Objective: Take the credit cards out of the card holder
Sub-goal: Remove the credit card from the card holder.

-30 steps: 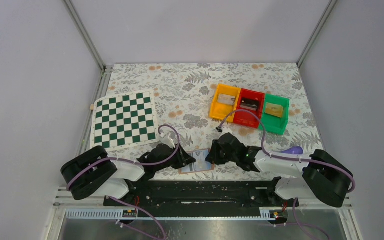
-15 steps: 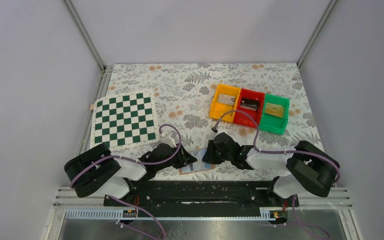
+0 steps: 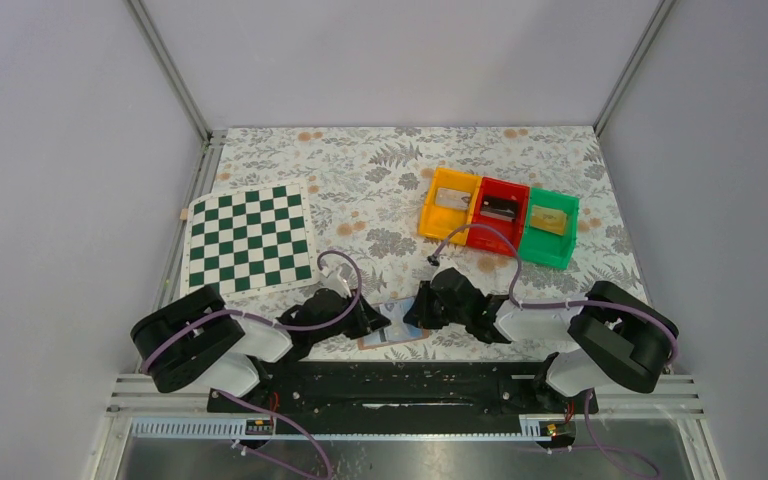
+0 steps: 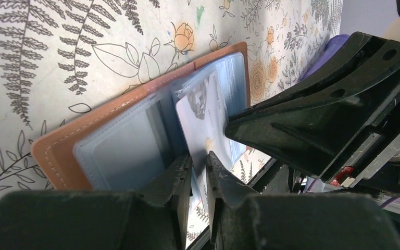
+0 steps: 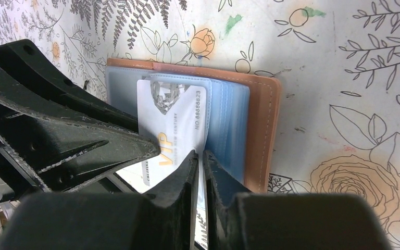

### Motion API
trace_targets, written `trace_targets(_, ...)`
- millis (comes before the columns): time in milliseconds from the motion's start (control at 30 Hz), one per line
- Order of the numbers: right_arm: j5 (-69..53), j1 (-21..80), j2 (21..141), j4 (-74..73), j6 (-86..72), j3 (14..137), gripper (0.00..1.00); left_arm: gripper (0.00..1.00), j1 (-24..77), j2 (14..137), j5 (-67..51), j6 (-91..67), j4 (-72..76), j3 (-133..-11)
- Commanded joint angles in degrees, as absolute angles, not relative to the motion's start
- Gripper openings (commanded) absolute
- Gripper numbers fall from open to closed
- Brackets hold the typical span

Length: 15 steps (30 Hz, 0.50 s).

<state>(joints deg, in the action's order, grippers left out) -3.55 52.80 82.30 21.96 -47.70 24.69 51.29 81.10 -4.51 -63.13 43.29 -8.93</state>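
Note:
The tan card holder [image 3: 396, 328] lies open near the table's front edge, its pale blue sleeves [image 4: 125, 148] facing up. A whitish credit card [image 5: 174, 117] marked VIP sticks partly out of a sleeve. In the left wrist view this card [image 4: 200, 117] runs down between the fingers of my left gripper [image 4: 199, 162], which is shut on it. My right gripper [image 5: 201, 159] comes from the other side and is shut on a thin pale leaf of the card holder [image 5: 263, 130] right at the card's edge. The two grippers' tips almost touch over the holder.
A green-and-white chessboard [image 3: 249, 240] lies at the left. Orange [image 3: 448, 205], red [image 3: 498, 212] and green [image 3: 549, 228] bins stand in a row at the back right, each with something in it. The black front rail [image 3: 390, 375] runs just in front of the holder.
My left gripper's jaws have closed onto the card. The right arm's elbow swung in to the left early on, and its gripper edged closer to the holder.

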Motion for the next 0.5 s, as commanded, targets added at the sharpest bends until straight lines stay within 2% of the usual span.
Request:
trace_targets(0, -2.2, 52.3, 84.4, 18.7, -47.2, 22.5, 0.14, 0.15, 51.6, 79.8, -5.1, -64.1, 46.6, -7.5)
trace_targets(167, -1.7, 50.7, 84.0, 18.7, -47.3, 21.0, 0.13, 0.00, 51.6, 79.5, -5.4, -63.7, 46.4, -6.5)
trace_targets(267, -1.7, 49.8, 83.4, 18.6, -47.3, 20.2, 0.12, 0.01, 51.6, 79.5, -6.3, -63.6, 46.9, -6.2)
trace_targets(333, -1.8, 49.7, 83.2, 18.7, -47.2, 20.0, 0.11, 0.08, 51.5, 79.5, -6.8, -63.2, 46.7, -6.6)
trace_targets(467, -1.9, 49.6, 83.3, 18.7, -47.1, 20.1, 0.11, 0.02, 51.3, 79.6, -7.6, -63.3, 47.0, -6.8)
